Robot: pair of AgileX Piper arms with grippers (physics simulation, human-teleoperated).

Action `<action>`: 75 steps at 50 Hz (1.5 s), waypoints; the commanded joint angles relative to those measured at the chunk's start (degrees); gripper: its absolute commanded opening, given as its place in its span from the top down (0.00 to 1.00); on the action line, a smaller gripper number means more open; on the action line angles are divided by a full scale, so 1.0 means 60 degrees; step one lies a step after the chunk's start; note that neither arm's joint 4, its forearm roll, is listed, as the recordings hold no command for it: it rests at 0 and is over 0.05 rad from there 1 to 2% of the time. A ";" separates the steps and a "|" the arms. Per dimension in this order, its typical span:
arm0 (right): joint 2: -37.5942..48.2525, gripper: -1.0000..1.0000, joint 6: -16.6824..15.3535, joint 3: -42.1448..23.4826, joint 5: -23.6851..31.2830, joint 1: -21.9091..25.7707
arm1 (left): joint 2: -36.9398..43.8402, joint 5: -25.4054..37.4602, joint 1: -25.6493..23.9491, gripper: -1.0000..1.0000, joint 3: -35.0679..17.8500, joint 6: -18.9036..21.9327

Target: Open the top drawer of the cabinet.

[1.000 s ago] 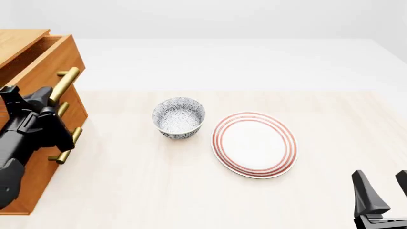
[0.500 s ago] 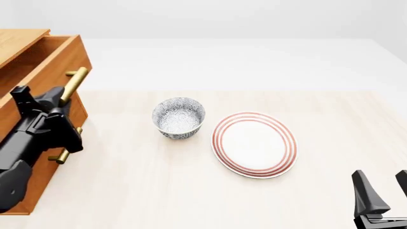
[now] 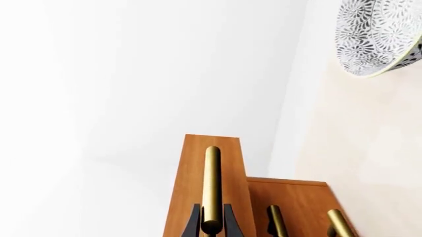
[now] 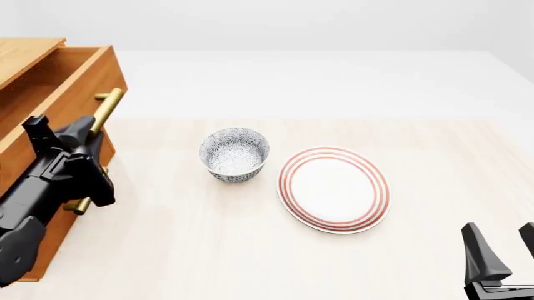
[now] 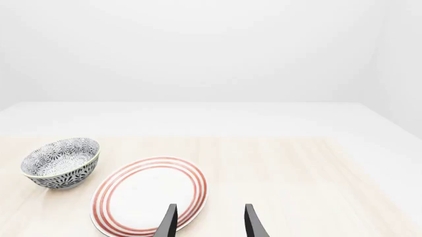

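top drawer (image 4: 59,94): part-way out of the cabinet (image 4: 25,53) at the table's left | left gripper (image 3: 211,223): jaws clenched on the drawer's brass handle (image 3: 212,185) | right gripper (image 5: 207,219): jaws apart, idle | handling: stiff, heavy wood; smooth bar may slip, grip mid-bar

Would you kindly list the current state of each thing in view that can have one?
top drawer: pulled partly out, inside looks bare
two lower drawers: shut
left tool: shut on the top drawer's handle
right tool: open, holding nothing
bowl: upright, empty
plate: flat on the table, empty
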 commanded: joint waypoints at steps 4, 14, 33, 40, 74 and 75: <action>-0.0001 0.00 0.0002 0.0013 -0.0014 -0.0002 | -0.1242 0.0356 -0.0318 1.00 0.0504 -0.0090; 0.0000 0.00 0.0003 0.0013 -0.0013 -0.0003 | -0.1602 0.0498 -0.0362 1.00 0.0651 -0.0063; -0.0001 0.00 0.0001 0.0013 -0.0014 -0.0004 | -0.2752 0.1288 -0.0897 0.00 0.0768 -0.0066; 0.0000 0.00 0.0002 0.0013 -0.0013 -0.0003 | -0.3021 0.1756 -0.1282 0.00 0.0664 -0.0349; -0.0001 0.00 0.0004 0.0013 -0.0014 -0.0003 | -0.5599 0.5891 -0.0673 0.00 -0.1317 -0.5063; -0.0001 0.00 0.0003 0.0013 -0.0013 -0.0002 | -0.5616 0.6069 -0.0595 0.00 -0.1495 -0.5460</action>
